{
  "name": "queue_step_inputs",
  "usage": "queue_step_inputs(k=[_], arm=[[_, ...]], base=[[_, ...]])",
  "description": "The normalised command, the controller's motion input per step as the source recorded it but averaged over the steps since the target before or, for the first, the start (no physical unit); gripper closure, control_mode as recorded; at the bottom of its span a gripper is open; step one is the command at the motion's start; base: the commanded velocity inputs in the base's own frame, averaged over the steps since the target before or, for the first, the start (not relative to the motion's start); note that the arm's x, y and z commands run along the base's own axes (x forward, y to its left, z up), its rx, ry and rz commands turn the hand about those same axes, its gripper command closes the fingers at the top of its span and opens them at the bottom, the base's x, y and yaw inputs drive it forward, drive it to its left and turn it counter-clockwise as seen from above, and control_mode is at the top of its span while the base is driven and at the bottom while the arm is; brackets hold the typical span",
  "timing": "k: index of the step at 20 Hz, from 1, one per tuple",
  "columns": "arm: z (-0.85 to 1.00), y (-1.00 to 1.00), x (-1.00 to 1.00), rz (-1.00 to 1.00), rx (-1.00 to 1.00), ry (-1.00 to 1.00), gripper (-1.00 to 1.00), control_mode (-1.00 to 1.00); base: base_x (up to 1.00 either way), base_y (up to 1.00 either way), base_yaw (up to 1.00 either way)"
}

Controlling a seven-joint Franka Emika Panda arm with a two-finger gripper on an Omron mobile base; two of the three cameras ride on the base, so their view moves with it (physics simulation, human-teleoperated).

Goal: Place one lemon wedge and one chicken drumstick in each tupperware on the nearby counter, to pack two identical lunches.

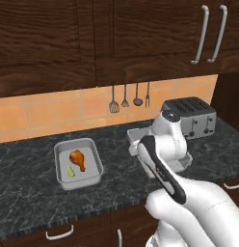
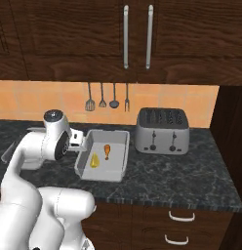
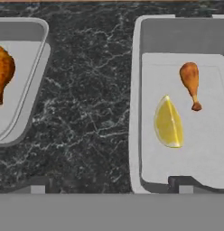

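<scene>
Jaws of the gripper (image 3: 111, 188) are spread wide, nothing held. In each tupperware (image 3: 136, 113) 1 chicken drumstick (image 3: 190, 83) and 1 lemon wedge (image 3: 168, 122) are noted. Drumstick probably slippery; its fat end is advised for gripping.

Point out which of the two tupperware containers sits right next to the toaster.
The tupperware beside the toaster, partly behind the arm in both base views. The other tupperware stands farther left on the counter, well clear.
</scene>
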Motion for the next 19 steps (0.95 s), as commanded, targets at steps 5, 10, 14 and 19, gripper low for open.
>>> queue_step_inputs(k=[5, 10, 14, 19], arm=[[0.26, 0.11, -0.90, 0.02, 0.00, -0.20, -1.00, -1.00], [0.04, 0.10, -0.59, 0.00, 0.00, -0.05, -1.00, -1.00], [0.00, 0.25, -0.48, 0.00, -0.07, -0.06, -1.00, -1.00], [-0.13, 0.22, -0.11, 0.00, -0.23, -0.18, -1.00, -1.00]], base=[[0.00, 0.00, 0.00], [0.00, 0.00, 0.00], [0.00, 0.00, 0.00], [0.00, 0.00, 0.00]])
